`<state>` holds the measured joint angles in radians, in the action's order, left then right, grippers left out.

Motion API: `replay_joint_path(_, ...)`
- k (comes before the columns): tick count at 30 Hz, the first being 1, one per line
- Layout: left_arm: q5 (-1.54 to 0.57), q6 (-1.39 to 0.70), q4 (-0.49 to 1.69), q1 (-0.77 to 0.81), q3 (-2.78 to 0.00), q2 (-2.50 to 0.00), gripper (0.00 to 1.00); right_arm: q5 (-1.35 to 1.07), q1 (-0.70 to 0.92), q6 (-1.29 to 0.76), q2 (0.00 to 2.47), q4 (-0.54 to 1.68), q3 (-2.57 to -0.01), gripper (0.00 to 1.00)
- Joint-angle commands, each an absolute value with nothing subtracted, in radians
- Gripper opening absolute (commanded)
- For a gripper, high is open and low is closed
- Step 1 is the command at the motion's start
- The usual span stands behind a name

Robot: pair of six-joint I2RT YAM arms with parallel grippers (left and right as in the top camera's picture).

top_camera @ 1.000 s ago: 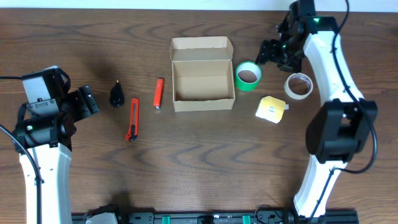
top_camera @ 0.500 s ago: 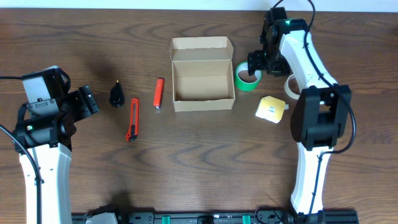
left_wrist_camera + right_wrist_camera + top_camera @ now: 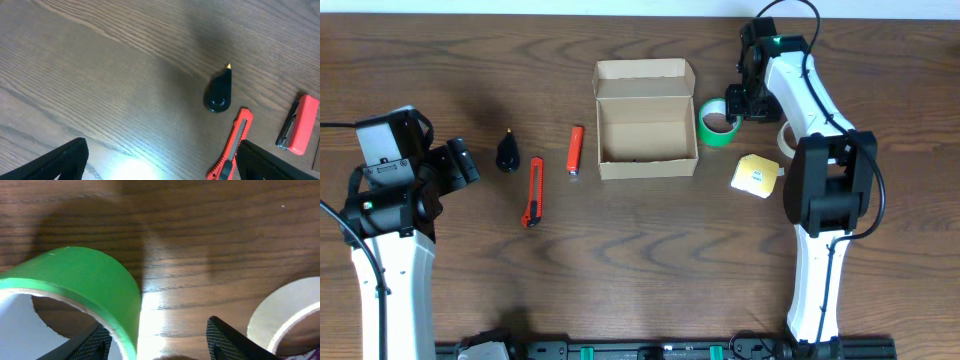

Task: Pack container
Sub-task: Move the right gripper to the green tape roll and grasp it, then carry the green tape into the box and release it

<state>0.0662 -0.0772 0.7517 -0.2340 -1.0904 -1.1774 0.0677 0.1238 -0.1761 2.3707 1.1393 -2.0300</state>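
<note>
Container (image 3: 644, 72) lies lid-open; right claw (image 3: 160, 341) gapes astride green tape (image 3: 90, 275), fingertips cut off; left claw (image 3: 165, 162) spread wide.

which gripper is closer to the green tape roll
Right. The right gripper is at the green tape roll, its fingers straddling the roll's wall. The left gripper is far off on the other side of the table, beyond the cardboard box.

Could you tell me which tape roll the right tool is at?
The green tape roll beside the cardboard box: the right tool straddles its wall, while the whitish roll lies farther right.
</note>
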Motion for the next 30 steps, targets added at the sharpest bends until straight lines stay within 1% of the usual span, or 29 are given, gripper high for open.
replay_joint_path(1, 0.062, -0.067, 0.752, -0.237, -1.112, -1.178, 0.95, 0.083, 0.146, -0.189, 2.416, 1.137, -2.049, 0.61)
replay_joint_path(3, 0.062, -0.067, 0.752, -0.237, -1.112, -1.178, 0.95, 0.082, 0.148, -0.19, 2.43, 1.137, -2.049, 0.61)
replay_joint_path(6, 0.062, -0.067, 0.752, -0.237, -1.112, -1.178, 0.95, 0.083, 0.158, -0.189, 2.448, 1.137, -2.049, 0.56)
replay_joint_path(7, 0.062, -0.067, 0.752, -0.237, -1.112, -1.178, 0.95, 0.083, 0.16, -0.189, 2.448, 1.137, -2.049, 0.52)
replay_joint_path(10, 0.062, -0.067, 0.752, -0.237, -1.112, -1.178, 0.95, 0.083, 0.169, -0.19, 2.448, 1.133, -2.049, 0.32)
replay_joint_path(11, 0.062, -0.067, 0.752, -0.237, -1.112, -1.178, 0.95, 0.083, 0.17, -0.19, 2.448, 1.133, -2.049, 0.3)
replay_joint_path(13, 0.062, -0.067, 0.752, -0.237, -1.112, -1.178, 0.95, 0.083, 0.172, -0.189, 2.448, 1.134, -2.049, 0.22)
replay_joint_path(16, 0.062, -0.067, 0.752, -0.237, -1.112, -1.178, 0.95, 0.083, 0.171, -0.19, 2.448, 1.136, -2.051, 0.01)
replay_joint_path(20, 0.062, -0.067, 0.752, -0.237, -1.112, -1.178, 0.95, 0.082, 0.171, -0.189, 2.448, 1.166, -2.091, 0.01)
replay_joint_path(23, 0.062, -0.067, 0.752, -0.237, -1.112, -1.178, 0.95, 0.082, 0.172, -0.179, 2.446, 1.23, -2.173, 0.01)
replay_joint_path(30, 0.062, -0.067, 0.752, -0.237, -1.112, -1.178, 0.95, 0.078, 0.193, -0.178, 2.443, 1.412, -2.517, 0.01)
